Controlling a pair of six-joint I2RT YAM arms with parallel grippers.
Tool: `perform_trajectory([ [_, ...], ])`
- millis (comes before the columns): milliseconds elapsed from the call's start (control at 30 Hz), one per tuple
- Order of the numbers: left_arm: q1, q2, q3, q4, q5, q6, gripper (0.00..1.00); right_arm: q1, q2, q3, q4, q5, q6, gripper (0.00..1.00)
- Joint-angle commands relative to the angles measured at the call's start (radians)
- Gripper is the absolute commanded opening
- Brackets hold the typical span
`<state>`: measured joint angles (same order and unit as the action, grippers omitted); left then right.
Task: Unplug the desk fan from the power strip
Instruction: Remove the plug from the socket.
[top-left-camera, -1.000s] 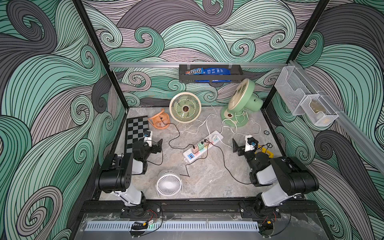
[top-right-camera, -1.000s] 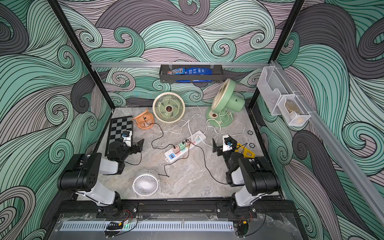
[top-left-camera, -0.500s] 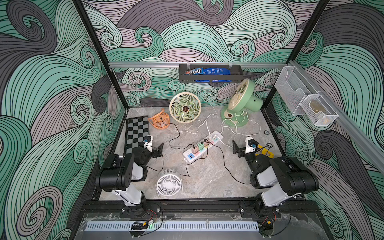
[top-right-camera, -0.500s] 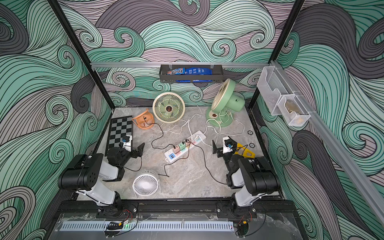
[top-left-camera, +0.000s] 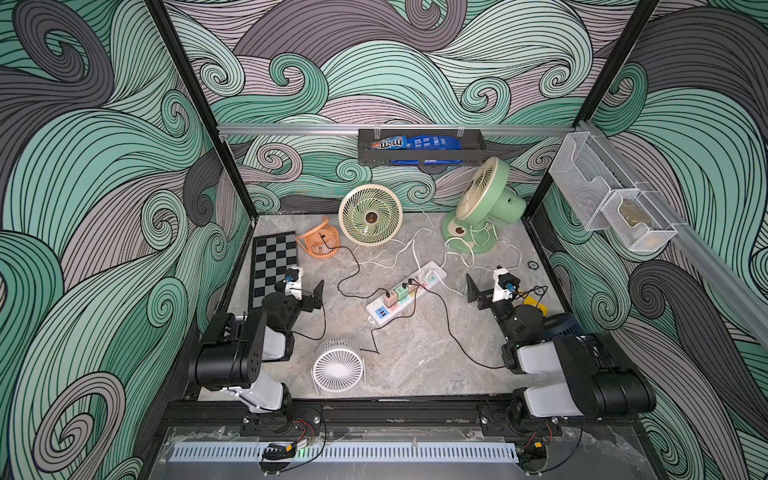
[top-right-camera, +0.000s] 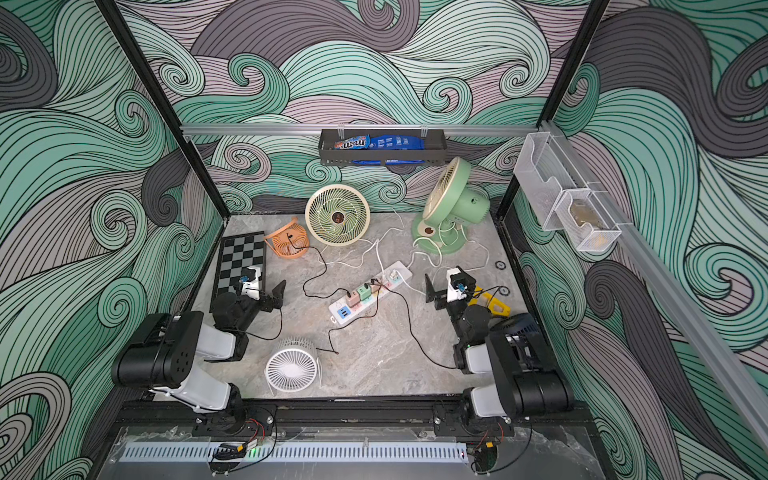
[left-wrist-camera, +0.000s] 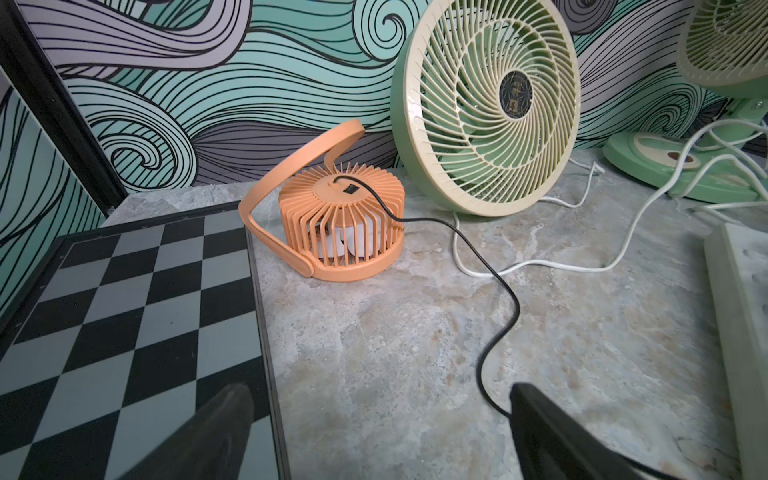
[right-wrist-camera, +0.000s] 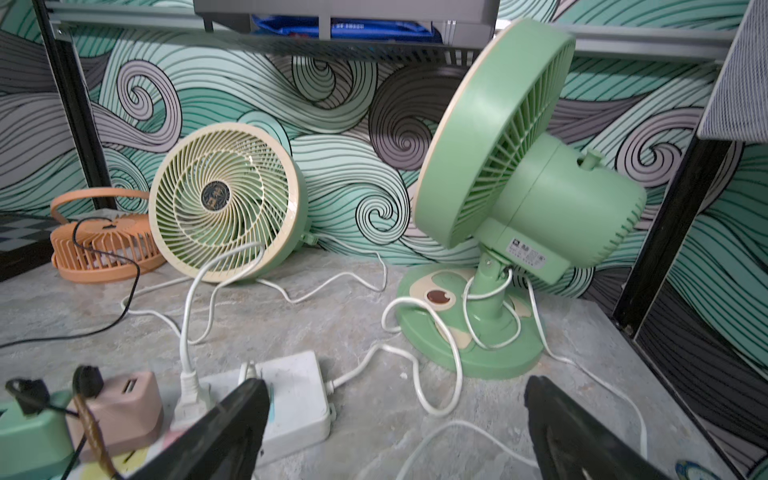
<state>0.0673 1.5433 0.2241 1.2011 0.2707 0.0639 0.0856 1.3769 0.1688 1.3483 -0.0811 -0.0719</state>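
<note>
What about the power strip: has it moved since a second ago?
No. The power strip lies at the same slant and gap from the chessboard, its blue end nearest the white fan, as before.

Logged slight forward creep of left gripper (top-left-camera: 305, 291), beside chessboard (top-left-camera: 272, 266) edge, after pull-back half a second ago; same slight pull-back and return for right gripper (top-left-camera: 487, 291), near power strip (top-left-camera: 437, 274).

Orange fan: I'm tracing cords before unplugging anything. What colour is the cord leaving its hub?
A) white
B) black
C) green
B: in the left wrist view a black cord runs out from the hub of the orange fan.
</note>
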Motion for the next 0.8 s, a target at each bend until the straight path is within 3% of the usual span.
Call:
perform_trajectory([
  [0, -0.001, -0.042, 0.051, -0.112, 0.021, -0.001, 0.99, 0.002, -0.076, 0.094, -0.278, -0.056, 0.004, 0.99],
  [200, 0.001, -0.076, 0.179, -0.378, 0.097, 0.020, 0.99, 0.009, -0.133, 0.293, -0.657, -0.107, 0.047, 0.99],
  [333, 0.010, -0.079, 0.310, -0.616, 0.144, 0.028, 0.99, 0.014, -0.109, 0.447, -0.902, -0.134, 0.160, 0.99],
  [567, 0.017, -0.074, 0.605, -1.149, 0.235, 0.069, 0.99, 0.061, -0.045, 0.677, -1.259, -0.222, 0.263, 0.99],
  [767, 0.015, -0.070, 0.914, -1.721, 0.415, 0.256, 0.97, 0.108, -0.025, 0.747, -1.399, -0.427, 0.376, 0.99],
])
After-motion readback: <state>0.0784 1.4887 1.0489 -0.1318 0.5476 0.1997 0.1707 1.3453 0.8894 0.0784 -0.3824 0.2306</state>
